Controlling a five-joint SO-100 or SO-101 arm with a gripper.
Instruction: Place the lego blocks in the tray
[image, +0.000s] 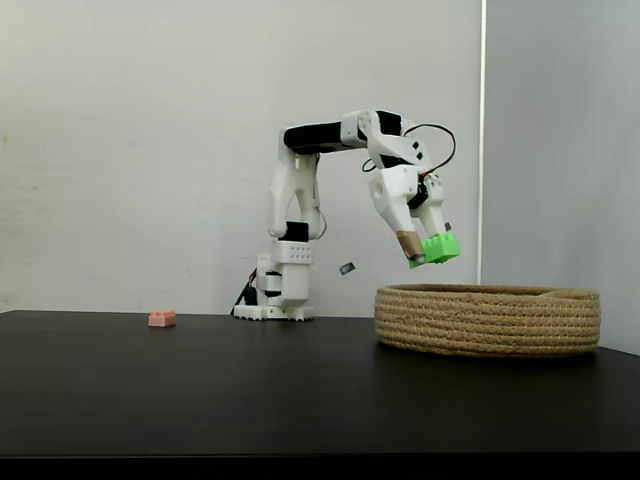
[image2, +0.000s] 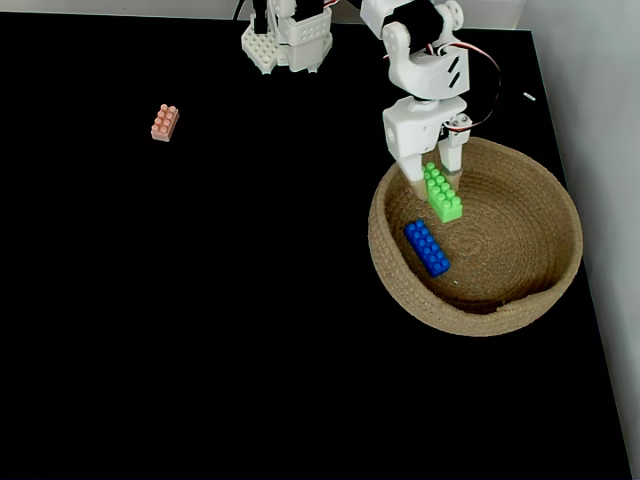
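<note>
Pincer: the pincer (image: 432, 252) hangs above the near rim of the basket, its two fingers clamped on one end of the green brick (image2: 442, 192); most of the brick juts free beyond the fingertips.
Green brick: held clear of the rope, above the inside of the basket in the side-on fixed view, tilted slightly. Hard, studded plastic, judged very light and stiff; the smooth side walls look slippery, so a hold across the flat long sides seems surest.
Blue brick: the blue brick (image2: 427, 248) lies flat on the basket floor, studs up, near the left wall in the top-down fixed view, apart from the green one.
Basket: the coiled rope basket (image: 488, 318) sits on the black surface (image: 250, 390); its low ribbed wall looks soft enough to cushion a dropped brick.
Salmon-pink brick: the salmon-pink brick (image: 162, 318) rests on the surface well apart from the basket, studs up, open to a grasp across its narrow width.
Progress: judged one brick in, one about to go in, one still out.
</note>
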